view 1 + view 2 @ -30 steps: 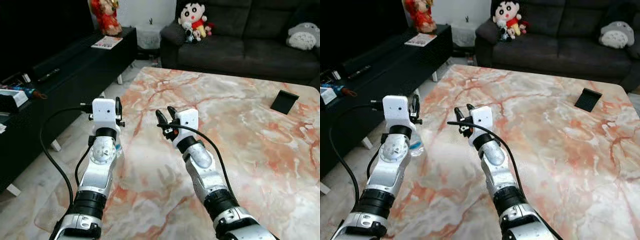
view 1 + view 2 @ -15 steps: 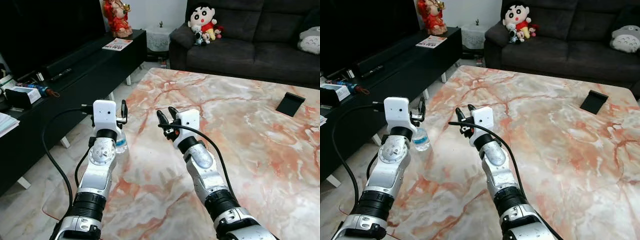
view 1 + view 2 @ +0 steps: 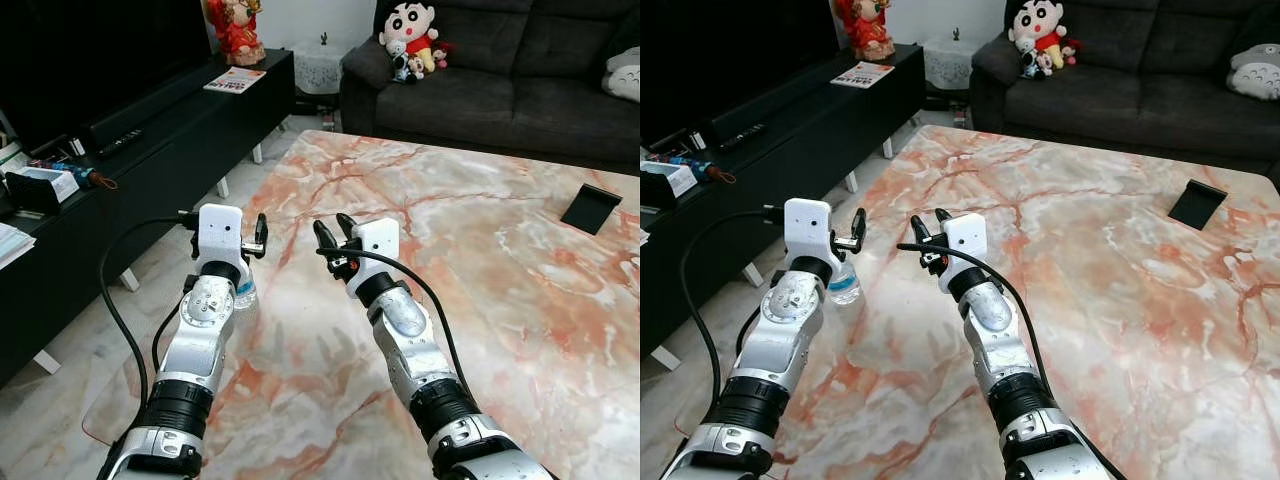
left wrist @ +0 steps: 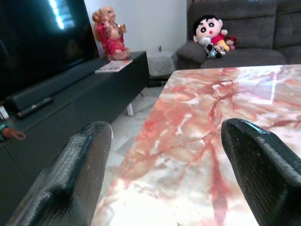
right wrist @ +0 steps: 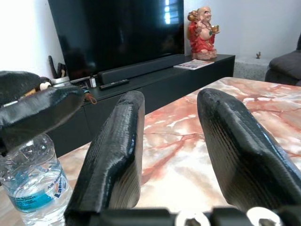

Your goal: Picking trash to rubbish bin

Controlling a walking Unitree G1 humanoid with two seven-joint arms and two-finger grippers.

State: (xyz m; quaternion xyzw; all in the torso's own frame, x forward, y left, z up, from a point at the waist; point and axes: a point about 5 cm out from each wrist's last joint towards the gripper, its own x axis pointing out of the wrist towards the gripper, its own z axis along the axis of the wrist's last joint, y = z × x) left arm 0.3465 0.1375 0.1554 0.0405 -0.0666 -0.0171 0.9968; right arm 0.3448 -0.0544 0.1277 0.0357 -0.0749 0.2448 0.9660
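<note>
A small clear plastic water bottle (image 3: 844, 283) with a blue label stands upright on the marble table (image 3: 480, 300) at its left edge. My left gripper (image 3: 222, 222) hovers just above and behind the bottle. It is open wide, with nothing between its fingers (image 4: 80, 165). My right gripper (image 3: 331, 228) is raised over the table a short way to the right of the bottle, open and empty. In the right wrist view the bottle (image 5: 35, 188) stands beside that gripper, under one left finger (image 5: 37, 108).
A low black TV cabinet (image 3: 130, 130) with a red figurine (image 3: 235, 25) runs along the left, with floor between it and the table. A dark sofa (image 3: 480, 90) with plush toys stands beyond the table. A small black object (image 3: 590, 208) lies at the table's far right.
The head camera has swung, bringing more of the cabinet into view. My left gripper has shifted slightly right, closer over the bottle. The right gripper holds its pose.
</note>
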